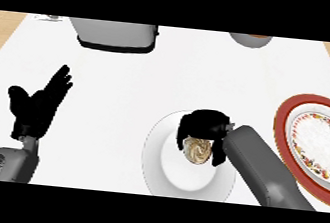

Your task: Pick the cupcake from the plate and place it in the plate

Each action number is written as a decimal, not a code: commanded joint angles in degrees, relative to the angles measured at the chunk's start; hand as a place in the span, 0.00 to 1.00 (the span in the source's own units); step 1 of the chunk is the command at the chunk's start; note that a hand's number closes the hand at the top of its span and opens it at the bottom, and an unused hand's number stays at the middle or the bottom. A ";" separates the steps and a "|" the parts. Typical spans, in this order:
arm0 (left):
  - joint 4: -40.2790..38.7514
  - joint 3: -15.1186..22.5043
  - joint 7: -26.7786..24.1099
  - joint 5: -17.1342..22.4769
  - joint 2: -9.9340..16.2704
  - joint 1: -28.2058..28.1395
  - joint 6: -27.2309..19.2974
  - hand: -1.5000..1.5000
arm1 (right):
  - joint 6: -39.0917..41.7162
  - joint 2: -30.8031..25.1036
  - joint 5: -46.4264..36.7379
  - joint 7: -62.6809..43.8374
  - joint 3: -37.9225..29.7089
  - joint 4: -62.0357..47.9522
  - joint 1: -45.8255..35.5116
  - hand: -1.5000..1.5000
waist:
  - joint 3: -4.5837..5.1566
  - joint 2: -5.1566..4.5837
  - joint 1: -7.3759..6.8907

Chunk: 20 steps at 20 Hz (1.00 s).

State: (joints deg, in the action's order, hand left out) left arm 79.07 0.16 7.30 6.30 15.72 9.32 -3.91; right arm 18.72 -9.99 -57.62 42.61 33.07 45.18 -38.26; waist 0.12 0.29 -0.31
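Observation:
A cupcake [198, 151] with swirled brown and cream frosting sits on a plain white plate [170, 169] at the centre front of the counter. My right hand [205, 127] is over it, fingers and thumb curled round the cupcake from above and hiding its far side. A second plate [290, 115], with a red rim and a patterned inner ring, lies at the right edge. My left hand [39, 104] rests open at the left, fingers up and away from both plates.
A grey toaster-like appliance [116, 36] stands at the back left of the white counter. A bowl [251, 39] shows partly at the back right. A small object [49, 17] lies at the far back left corner.

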 commanded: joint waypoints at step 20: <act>0.56 -2.75 1.08 -1.05 -0.20 -1.82 -0.64 0.50 | -29.46 5.11 2.46 -53.38 -34.22 5.69 4.48 1.00 | 0.02 0.94 3.89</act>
State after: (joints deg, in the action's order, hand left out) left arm 79.35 -2.79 8.53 5.47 15.74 8.06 -4.36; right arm 0.25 -6.41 -53.78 2.71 4.38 47.99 -32.91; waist 0.18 1.05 3.86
